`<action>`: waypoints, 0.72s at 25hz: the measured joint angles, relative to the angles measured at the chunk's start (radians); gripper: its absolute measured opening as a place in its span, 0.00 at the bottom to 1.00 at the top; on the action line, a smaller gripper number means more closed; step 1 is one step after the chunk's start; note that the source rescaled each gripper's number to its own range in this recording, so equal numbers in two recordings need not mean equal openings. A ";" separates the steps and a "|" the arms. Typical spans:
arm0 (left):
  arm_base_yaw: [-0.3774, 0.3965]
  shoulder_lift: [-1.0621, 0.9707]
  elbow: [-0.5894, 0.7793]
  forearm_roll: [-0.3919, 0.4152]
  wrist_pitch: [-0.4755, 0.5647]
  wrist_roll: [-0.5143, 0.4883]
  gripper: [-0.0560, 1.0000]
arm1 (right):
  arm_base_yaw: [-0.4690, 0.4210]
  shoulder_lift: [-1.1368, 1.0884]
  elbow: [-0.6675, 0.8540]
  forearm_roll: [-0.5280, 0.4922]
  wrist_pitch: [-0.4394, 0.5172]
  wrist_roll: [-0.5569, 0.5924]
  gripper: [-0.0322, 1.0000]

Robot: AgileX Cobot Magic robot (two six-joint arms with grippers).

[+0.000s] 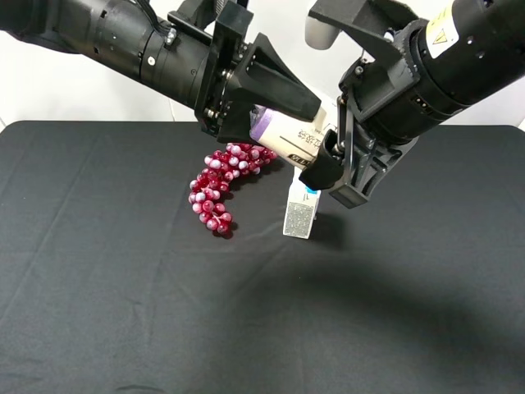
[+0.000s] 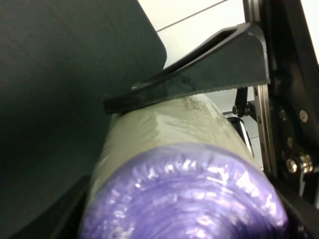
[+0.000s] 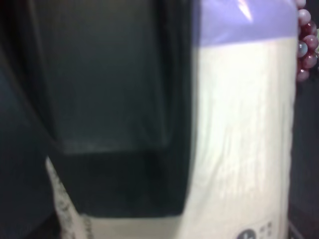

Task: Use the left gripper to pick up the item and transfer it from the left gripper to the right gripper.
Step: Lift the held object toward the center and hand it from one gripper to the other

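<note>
The item [image 1: 287, 135], a roll with lilac ends and a cream label, hangs in the air above the table's middle. My left gripper [image 1: 294, 121] is shut on it; in the left wrist view the roll [image 2: 169, 149] fills the space under one black finger [image 2: 199, 69]. My right gripper [image 1: 328, 160], on the arm with the yellow sticker, is at the roll's other end. In the right wrist view the roll [image 3: 244, 139] is very close, with one black finger [image 3: 114, 99] lying across it. I cannot tell whether the right jaws clamp it.
A red grape bunch [image 1: 221, 185] lies on the black cloth [image 1: 107, 271] below the left gripper; its beads also show in the right wrist view [image 3: 305, 45]. A white-and-grey carton with a blue top [image 1: 300, 212] stands right under the two grippers.
</note>
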State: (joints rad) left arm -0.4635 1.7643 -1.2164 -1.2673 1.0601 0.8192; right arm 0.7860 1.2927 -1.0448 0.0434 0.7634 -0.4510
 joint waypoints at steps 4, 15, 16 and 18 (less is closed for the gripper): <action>-0.002 0.000 0.000 0.010 -0.012 -0.014 0.11 | 0.000 0.008 0.000 -0.002 0.001 -0.001 0.05; -0.002 0.000 0.000 0.005 -0.038 -0.026 0.99 | 0.000 0.010 0.000 -0.010 0.014 -0.008 0.04; -0.002 0.000 0.000 0.005 -0.034 -0.026 0.99 | 0.000 0.010 0.000 -0.010 0.014 -0.008 0.04; -0.002 0.000 0.000 0.005 -0.024 -0.026 1.00 | 0.000 0.010 0.000 -0.010 0.014 -0.008 0.04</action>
State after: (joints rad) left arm -0.4653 1.7643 -1.2164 -1.2618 1.0362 0.7934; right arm 0.7860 1.3027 -1.0448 0.0334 0.7771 -0.4589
